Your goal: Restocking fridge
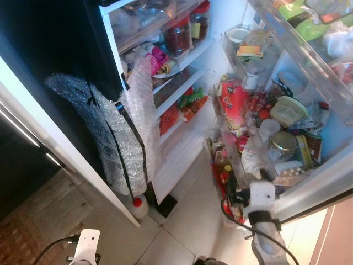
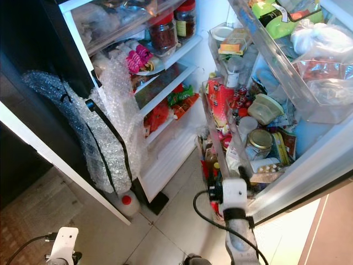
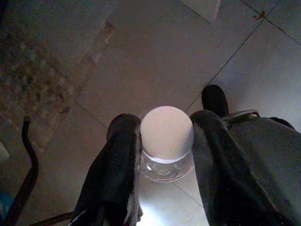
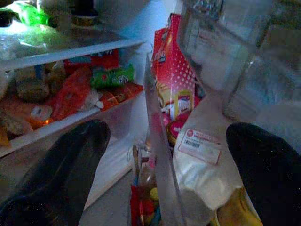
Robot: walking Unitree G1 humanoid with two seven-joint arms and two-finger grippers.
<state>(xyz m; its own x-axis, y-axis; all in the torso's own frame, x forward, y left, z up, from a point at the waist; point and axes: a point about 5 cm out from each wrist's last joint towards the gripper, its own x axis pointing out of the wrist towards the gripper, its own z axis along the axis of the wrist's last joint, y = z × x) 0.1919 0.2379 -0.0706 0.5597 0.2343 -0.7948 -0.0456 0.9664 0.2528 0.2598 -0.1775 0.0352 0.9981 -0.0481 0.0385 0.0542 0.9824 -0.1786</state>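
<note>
Low on the left, the left gripper (image 3: 162,141) is clenching its two black fingers (image 3: 117,160) around a clear bottle (image 3: 165,162) with a white cap (image 3: 166,133), holding it above the tiled floor (image 3: 155,56). Ahead, the fridge (image 1: 185,141) is standing open, bubble wrap (image 1: 118,132) hanging off its dark left side and a small white red-capped bottle (image 1: 138,205) sitting on the floor beneath. To the right, the right gripper (image 4: 164,155) is hanging released, fingers spread wide, at the crowded door shelf (image 1: 309,185) beside a red carton (image 4: 176,80).
</note>
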